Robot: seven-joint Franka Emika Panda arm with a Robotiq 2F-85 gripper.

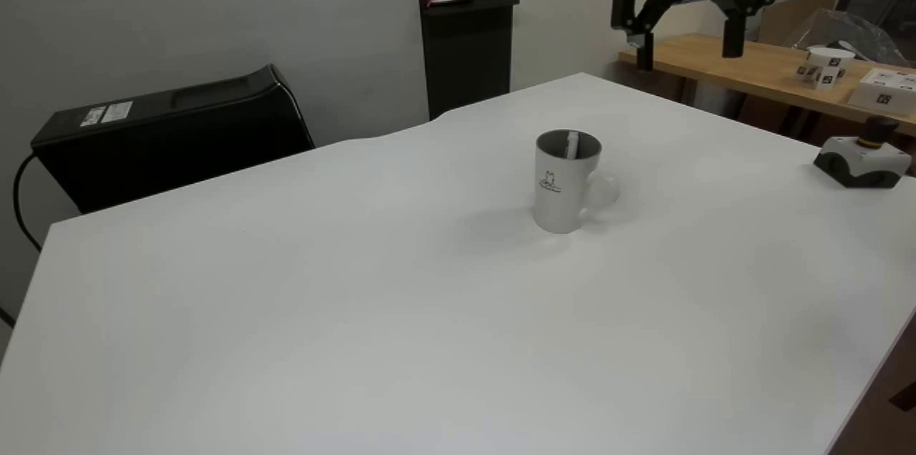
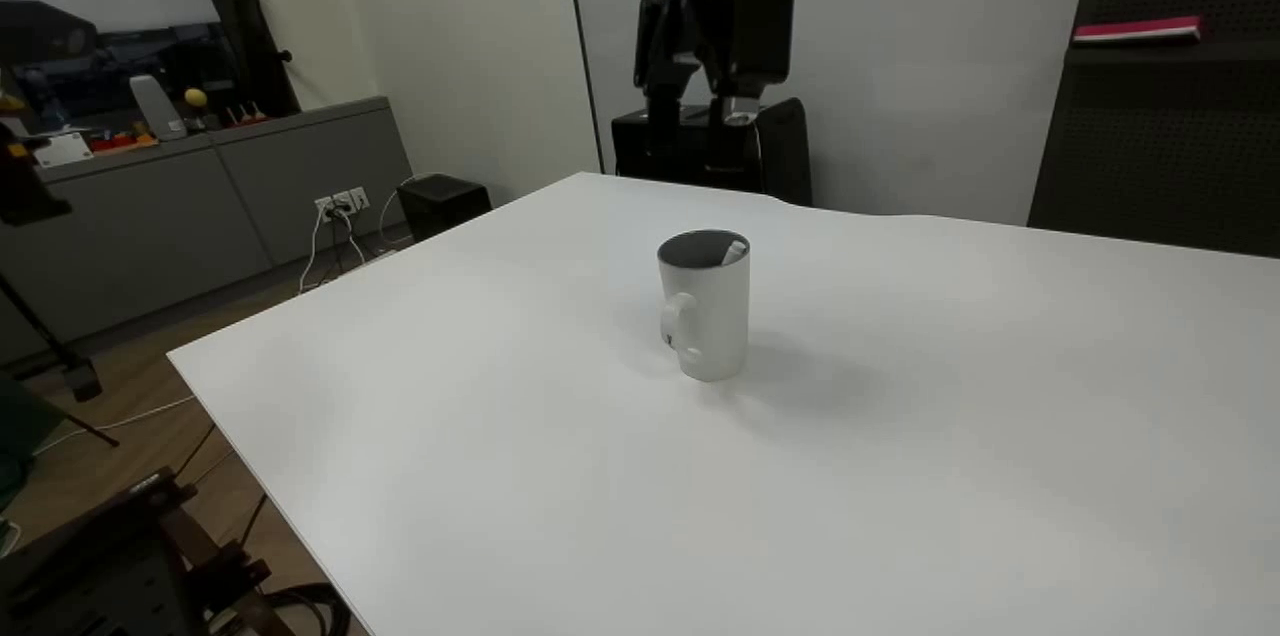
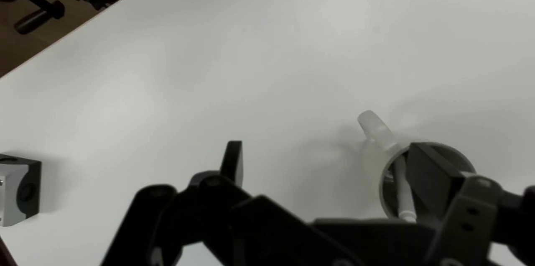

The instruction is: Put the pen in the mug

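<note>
Pen (image 1: 572, 146) is inside the white mug (image 1: 560, 197), pale end showing just within the mouth in both exterior views. Probably leaning on the inner wall; lower end is hard to make out. Mug stands upright on the white table (image 1: 343, 312), handle to one side, small dark print on the wall. Gripper (image 1: 688, 64) is up in the air, well apart from the mug, fingers (image 1: 733, 38) spread wide, holding nothing. In the wrist view one finger blocks part of the mug. Button box (image 1: 859, 163) sits near the table edge.
</note>
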